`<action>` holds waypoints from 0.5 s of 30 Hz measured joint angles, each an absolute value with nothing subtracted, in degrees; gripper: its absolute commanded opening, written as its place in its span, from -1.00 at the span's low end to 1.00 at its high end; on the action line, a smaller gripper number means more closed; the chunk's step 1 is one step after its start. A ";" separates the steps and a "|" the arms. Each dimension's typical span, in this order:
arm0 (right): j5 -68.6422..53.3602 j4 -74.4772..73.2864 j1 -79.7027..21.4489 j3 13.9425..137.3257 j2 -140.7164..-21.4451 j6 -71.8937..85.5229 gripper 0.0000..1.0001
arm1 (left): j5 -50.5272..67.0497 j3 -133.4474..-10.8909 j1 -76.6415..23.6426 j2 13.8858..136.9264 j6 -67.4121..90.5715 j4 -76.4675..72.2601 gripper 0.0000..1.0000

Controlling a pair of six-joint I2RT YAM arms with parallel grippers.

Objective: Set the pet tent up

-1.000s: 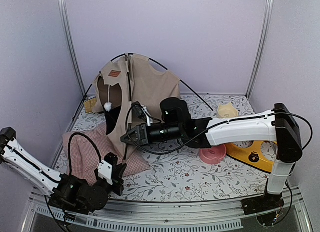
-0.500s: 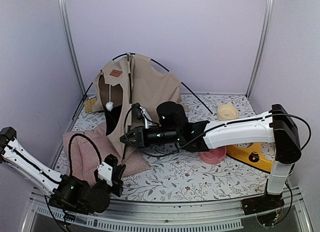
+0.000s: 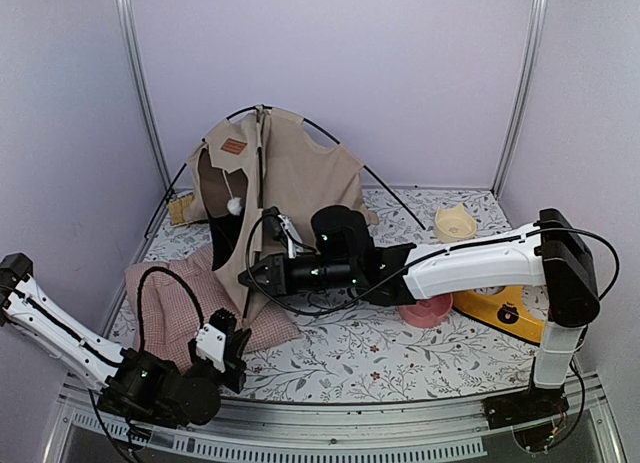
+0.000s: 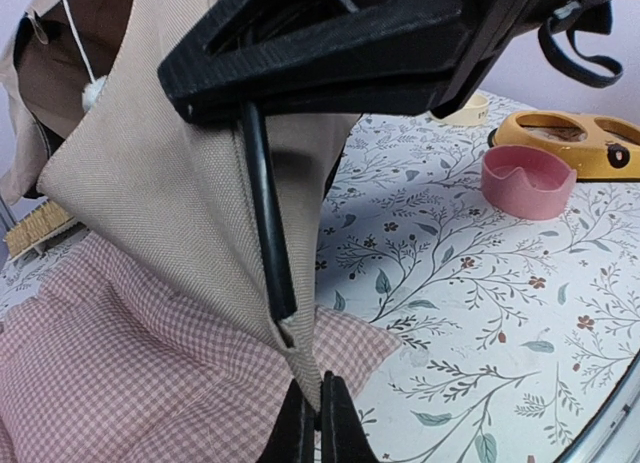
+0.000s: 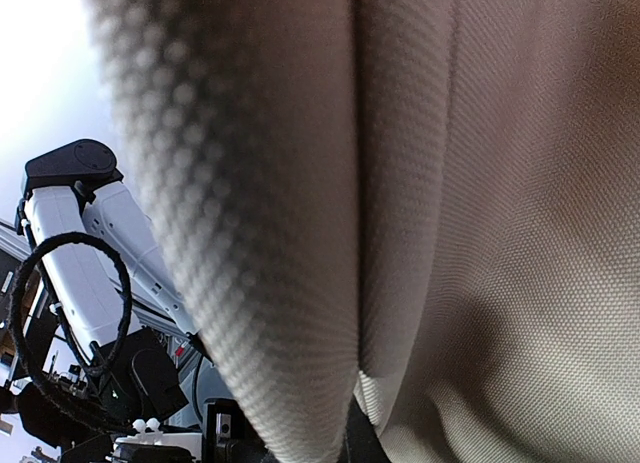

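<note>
No text, brand name or number can be read anywhere. The small brown label patch (image 3: 232, 146) sewn on the beige fabric pet tent (image 3: 300, 173) shows only faint pale lines, too small to make out as words.

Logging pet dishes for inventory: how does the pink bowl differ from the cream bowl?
The pink bowl is rosy; the cream bowl is pale yellow. The pink bowl sits nearer the front, beside the yellow tray; the cream bowl stands farther back, alone. Both rest upright on the floral cloth.
</note>
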State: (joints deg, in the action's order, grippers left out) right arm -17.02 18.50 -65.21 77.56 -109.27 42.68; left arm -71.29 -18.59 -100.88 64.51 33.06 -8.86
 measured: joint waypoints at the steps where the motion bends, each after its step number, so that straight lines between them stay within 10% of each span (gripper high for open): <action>1: -17.02 18.50 -65.21 77.56 -109.27 42.68 -1.00 | -71.29 -18.59 -100.88 64.51 33.08 -8.86 -1.00; 15: -17.02 18.55 -65.25 77.47 -109.25 42.70 -1.00 | -71.24 -18.57 -100.88 64.93 33.95 -8.91 -1.00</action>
